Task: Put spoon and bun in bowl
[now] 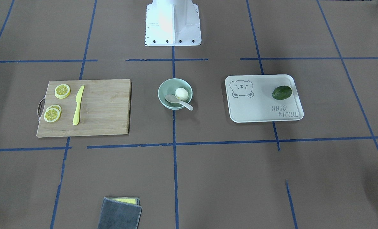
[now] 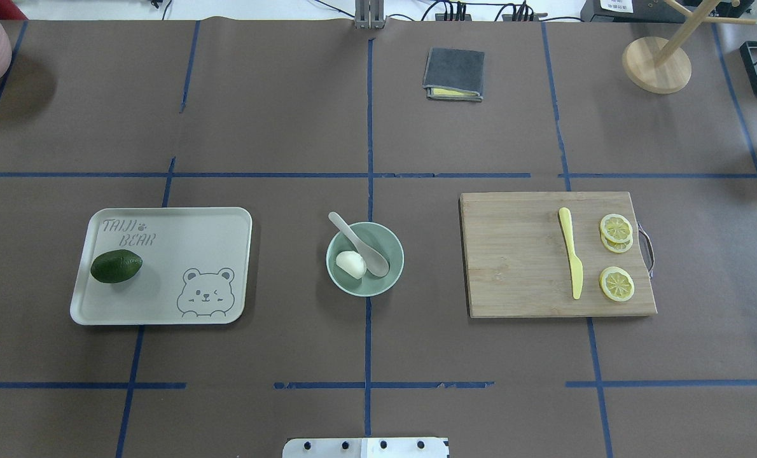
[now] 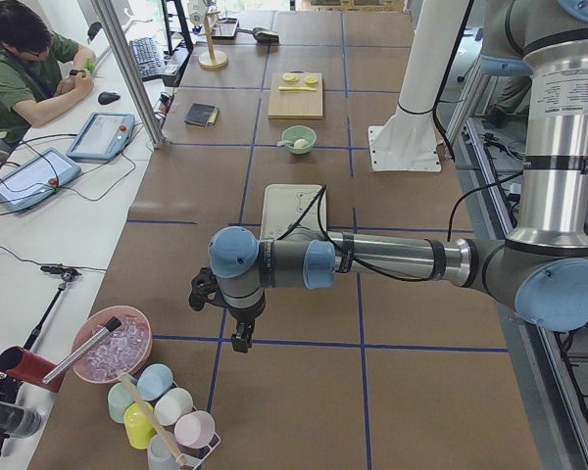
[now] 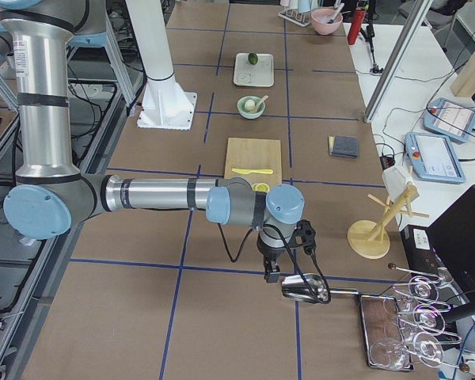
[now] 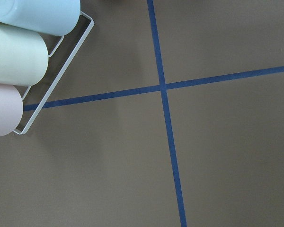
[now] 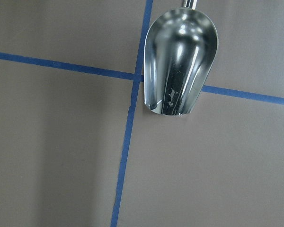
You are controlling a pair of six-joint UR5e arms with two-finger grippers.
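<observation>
I see the 2 items, spoon [image 2: 356,238] and bun [image 2: 350,263], in the bowl [image 2: 378,286] at centre frame, so the task looks done. I can't tell the grip of left gripper [image 3: 240,341] or right gripper [image 4: 271,275].

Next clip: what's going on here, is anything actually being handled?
Nothing is being handled at this moment. The bun and the spoon both lie in the bowl, with the spoon's handle sticking out over the rim, so the task looks done. Both arms are at the table's ends: the left pincer hangs near a rack of cups, the right pincer beside a metal scoop. Whether either is open cannot be told.
</observation>
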